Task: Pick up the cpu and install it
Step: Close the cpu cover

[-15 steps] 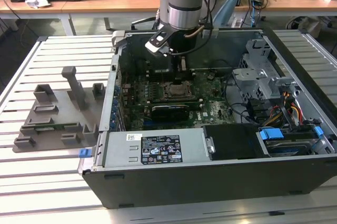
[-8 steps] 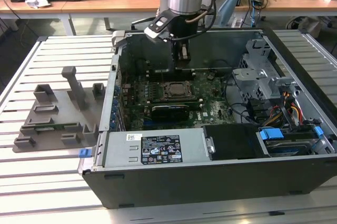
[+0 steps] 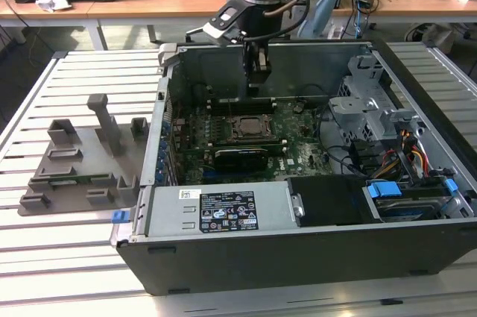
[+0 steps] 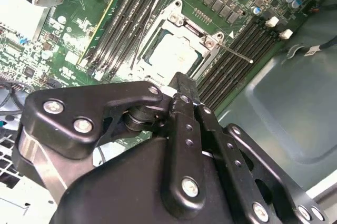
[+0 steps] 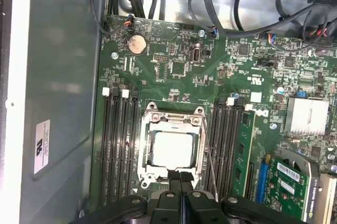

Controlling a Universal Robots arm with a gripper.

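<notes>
The cpu (image 5: 172, 148) is a shiny silver square lying flat inside the black-and-metal socket frame (image 5: 150, 124) on the green motherboard. It also shows in the second wrist view, cpu (image 4: 171, 51), and in the exterior view, cpu (image 3: 250, 127). My gripper (image 5: 181, 176) hangs above the socket's edge inside the computer case, its two black fingers pressed together with nothing between them. From the exterior view the gripper (image 3: 258, 77) sits well above the board, near the case's back wall. The second wrist view has the gripper (image 4: 181, 83) just off the socket.
The open computer case (image 3: 417, 101) lies on a slatted metal table, with drive bays and cables on the exterior view's right. Memory slots (image 5: 118, 150) flank the socket. A grey plastic holder (image 3: 74, 164) stands on the table at the exterior view's left.
</notes>
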